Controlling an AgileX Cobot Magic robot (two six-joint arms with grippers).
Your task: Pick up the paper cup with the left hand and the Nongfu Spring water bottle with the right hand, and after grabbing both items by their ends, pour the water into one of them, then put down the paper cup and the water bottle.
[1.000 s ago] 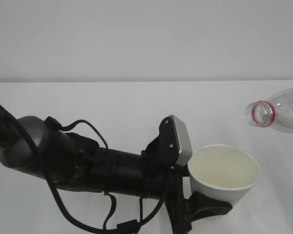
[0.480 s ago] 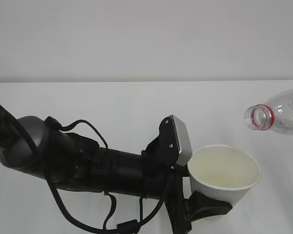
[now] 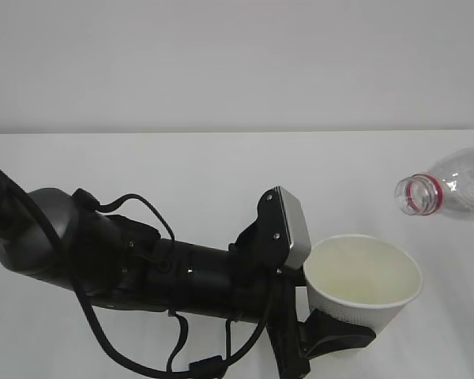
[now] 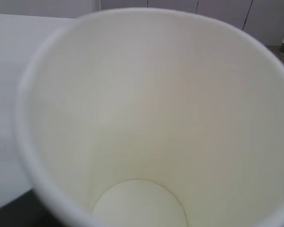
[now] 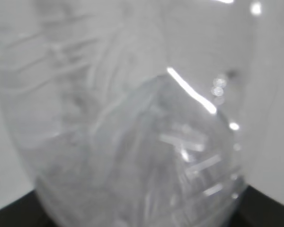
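Clamped low around the paper cup (image 3: 363, 286), my left gripper (image 3: 325, 335) shows one black finger (image 3: 337, 337) wrapping the base, and the cup sits upright with its mouth open to the ceiling. From the left wrist camera I look straight down into it: cream walls, a pale round bottom, dry as far as I can tell.

My right gripper itself is out of sight at the frame edge, but the water bottle (image 3: 452, 189) hangs tipped nearly level in the air on that side, so I judge the jaws are closed around its far end. The right wrist camera is filled by blurred clear plastic (image 5: 132, 132), which fits that. The bottle's mouth, uncapped with its red neck ring (image 3: 418, 195), points left and a little down, just above the right side of the cup rim, apart from it. I see no stream of water, and I cannot tell how much liquid is inside.

My worry is alignment. The neck sits about over the opening, but close to the right rim; if I tilt further now, the water should fall into the cup, though it could strike the rim and run down the outside. A sudden gush could also push the light cup, and held only at its base it may lean or slip in the fingers. Squeezing harder would crumple the paper. I would bring the neck over the middle of the cup first, then tip slowly.
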